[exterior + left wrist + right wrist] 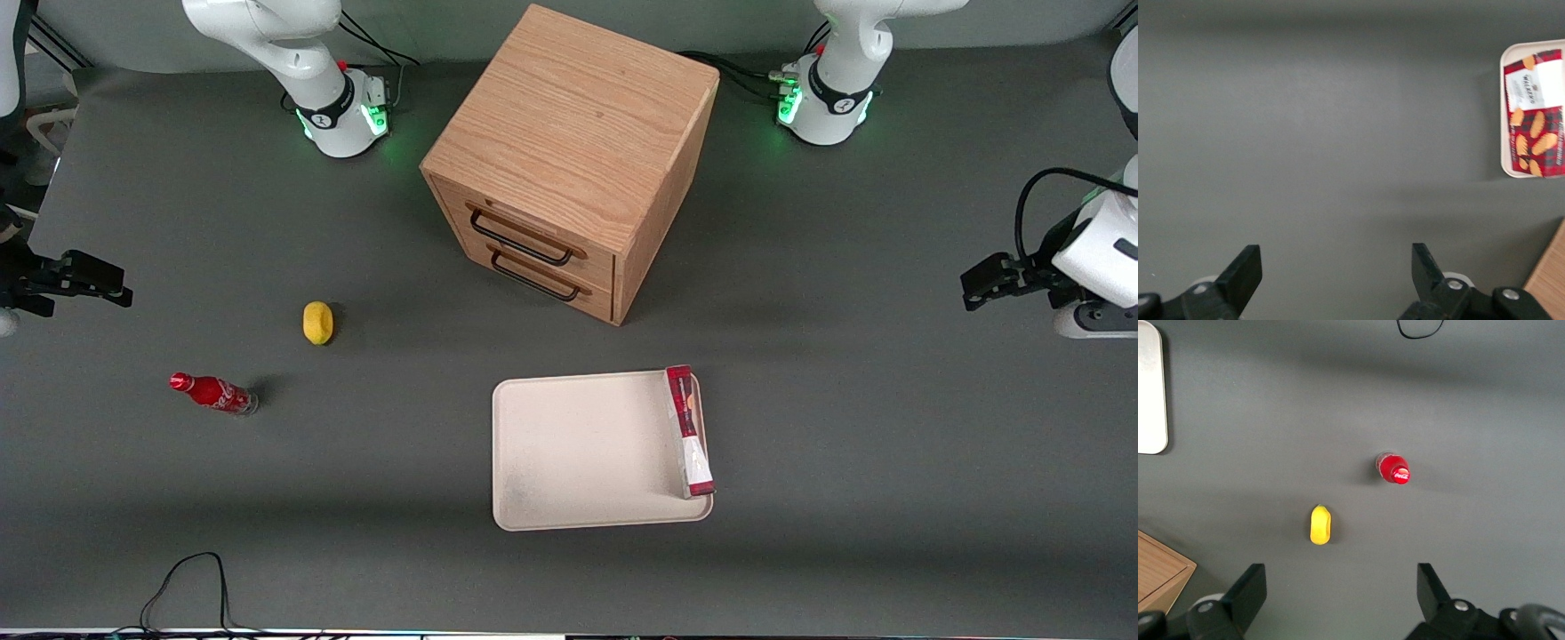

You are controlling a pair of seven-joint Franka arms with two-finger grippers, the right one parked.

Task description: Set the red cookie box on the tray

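Your gripper (pixel 1331 280) hangs wide open, empty, over bare table; red cookie box (pixel 689 431) lies along the tray (pixel 578 453) rim, well apart.

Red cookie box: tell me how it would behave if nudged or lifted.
Standing on a narrow edge along the tray's rim, the red cookie box would probably topple flat. Cardboard: likely stiff and light. The gripper, open, sits well away.

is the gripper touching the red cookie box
Apart. The front view shows bare table between the open gripper, toward the working arm's end, and the red cookie box on the tray.
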